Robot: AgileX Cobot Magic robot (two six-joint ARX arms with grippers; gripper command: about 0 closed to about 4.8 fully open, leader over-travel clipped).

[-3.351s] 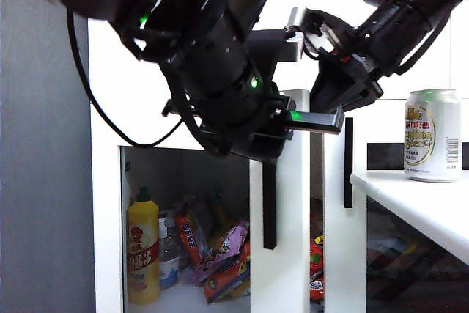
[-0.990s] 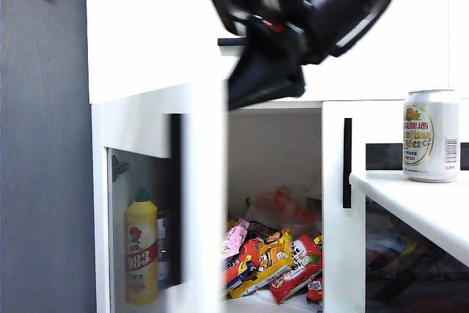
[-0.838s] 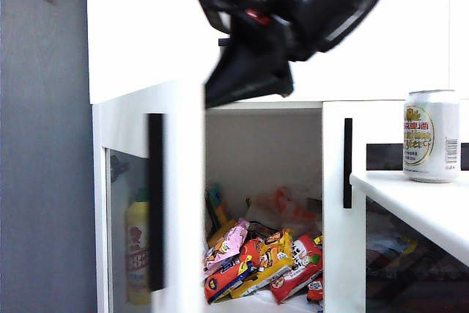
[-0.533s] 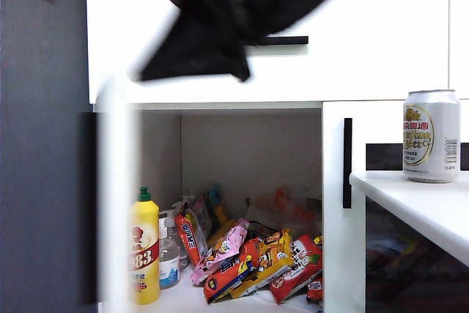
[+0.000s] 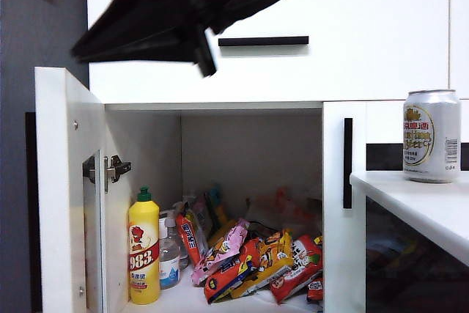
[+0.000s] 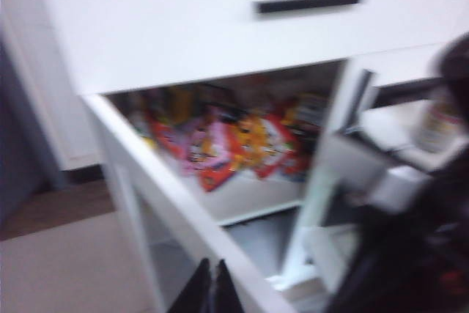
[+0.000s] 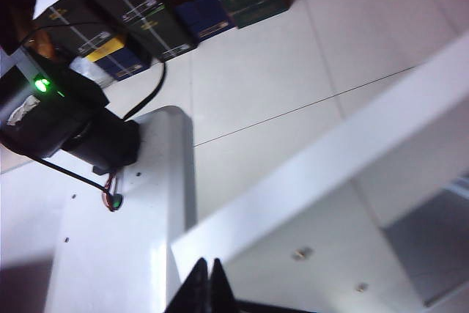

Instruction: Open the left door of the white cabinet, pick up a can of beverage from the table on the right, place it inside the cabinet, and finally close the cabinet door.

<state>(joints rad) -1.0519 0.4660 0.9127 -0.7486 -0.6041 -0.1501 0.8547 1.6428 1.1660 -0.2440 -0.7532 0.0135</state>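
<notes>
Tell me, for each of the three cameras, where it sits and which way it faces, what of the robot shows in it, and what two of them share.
Exterior view: off the arms, low, facing the white cabinet, its left door swung open; can of beverage on the table; a blurred dark arm crosses the top.
Left wrist view: on the left arm, facing the open cabinet from an angle; left gripper, shut, empty.
Right wrist view: on the right arm, looking down at the floor; right gripper, shut, empty.
Shared: exterior and left wrist views both show the snack packets and drawer handle.

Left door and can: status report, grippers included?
Left gripper shut, empty, facing the cabinet. Right gripper shut, empty, above the open door's top edge. Left door wide open. Can on the table, untouched. Snack packets crowd the shelf.
</notes>
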